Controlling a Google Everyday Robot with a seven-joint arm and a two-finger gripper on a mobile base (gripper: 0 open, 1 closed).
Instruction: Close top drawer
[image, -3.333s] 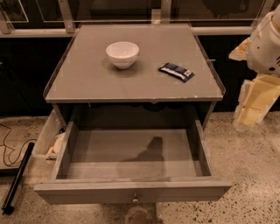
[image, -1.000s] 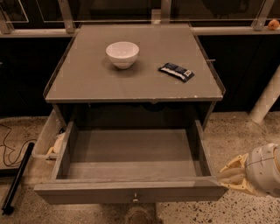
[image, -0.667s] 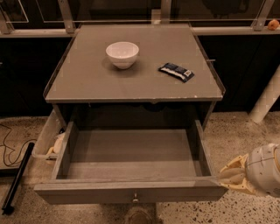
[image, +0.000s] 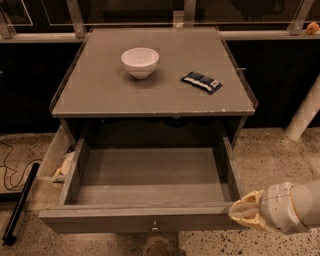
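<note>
Standing wide open, the top drawer (image: 110, 220) is meeting the gripper (image: 241, 212) at its front right corner; whether it is clenched, I cannot tell.

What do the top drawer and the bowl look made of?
Top drawer: likely painted wood, matte grey, thick board walls. Bowl: probably glazed ceramic, white, faint sheen. The end effector, cream and plastic-looking, sits at the drawer front's right end.

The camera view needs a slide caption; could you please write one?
Gripper at the front right corner of the open top drawer; bowl, packet above.
</note>
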